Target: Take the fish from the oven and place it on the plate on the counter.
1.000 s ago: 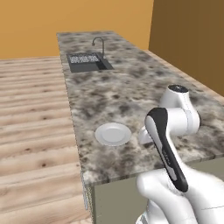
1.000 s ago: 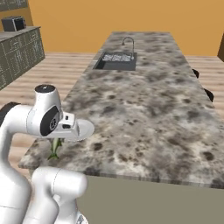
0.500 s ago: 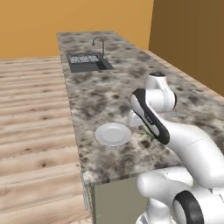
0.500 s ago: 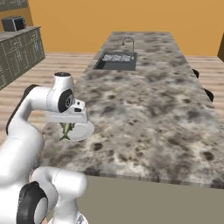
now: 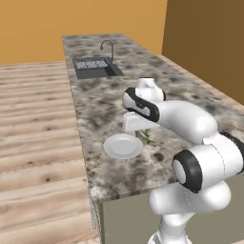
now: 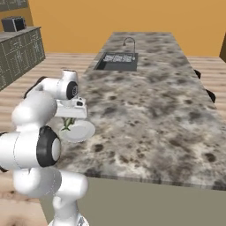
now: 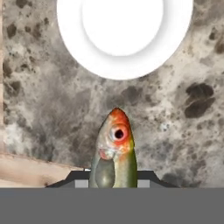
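Fish point(image 7: 114, 151) pinched in hand point(image 5: 145, 135), pointing down over counter point(image 5: 100, 109) just beside plate point(image 5: 123, 146).

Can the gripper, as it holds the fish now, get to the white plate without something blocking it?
Probably yes. The gripper is shut on the fish, beside the plate; bare counter lies between.

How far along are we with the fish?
Done: the fish is out of the oven, gripped in the gripper. In hand: it hangs above the counter beside the plate, not over it. Left: move over the plate and release.
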Available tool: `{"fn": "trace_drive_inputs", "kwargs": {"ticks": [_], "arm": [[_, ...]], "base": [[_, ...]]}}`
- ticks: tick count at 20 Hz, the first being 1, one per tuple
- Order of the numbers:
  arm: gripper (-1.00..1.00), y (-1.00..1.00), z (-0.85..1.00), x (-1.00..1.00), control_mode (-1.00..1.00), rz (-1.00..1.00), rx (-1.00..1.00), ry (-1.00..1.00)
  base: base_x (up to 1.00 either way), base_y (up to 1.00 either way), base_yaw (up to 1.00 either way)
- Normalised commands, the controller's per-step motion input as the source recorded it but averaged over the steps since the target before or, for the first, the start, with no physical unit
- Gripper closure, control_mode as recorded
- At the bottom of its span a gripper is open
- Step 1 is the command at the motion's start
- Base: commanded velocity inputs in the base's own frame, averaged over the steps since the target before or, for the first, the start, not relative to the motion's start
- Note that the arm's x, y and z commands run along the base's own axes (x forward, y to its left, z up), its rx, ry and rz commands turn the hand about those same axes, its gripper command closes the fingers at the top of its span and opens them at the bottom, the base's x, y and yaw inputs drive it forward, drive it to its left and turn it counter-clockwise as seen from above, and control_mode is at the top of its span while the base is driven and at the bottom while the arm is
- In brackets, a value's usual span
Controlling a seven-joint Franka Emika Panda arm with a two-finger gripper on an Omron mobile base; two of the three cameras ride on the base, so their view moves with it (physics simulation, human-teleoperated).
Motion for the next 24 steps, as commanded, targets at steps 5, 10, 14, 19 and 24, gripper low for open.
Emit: {"fn": "trace_drive_inputs", "kwargs": {"ticks": [5,10,14,19,24], "arm": [[1.0,0.3,-0.18,0.95,-1.0,0.33,0.0,0.18],[1.0,0.03,-0.27,0.49,-1.0,0.31,0.0,-0.09],[1.0,0.0,-0.65,0.52,-1.0,0.2,0.08,-0.15],[1.0,0.0,-0.75,0.12,-1.0,0.13,0.13,-0.09],[1.0,0.0,-0.4,0.04,-1.0,0.06,0.13,-0.01]], "base": [[0.0,0.0,0.0],[0.0,0.0,0.0],[0.0,0.0,0.0],[0.0,0.0,0.0],[0.0,0.0,0.0]]}}
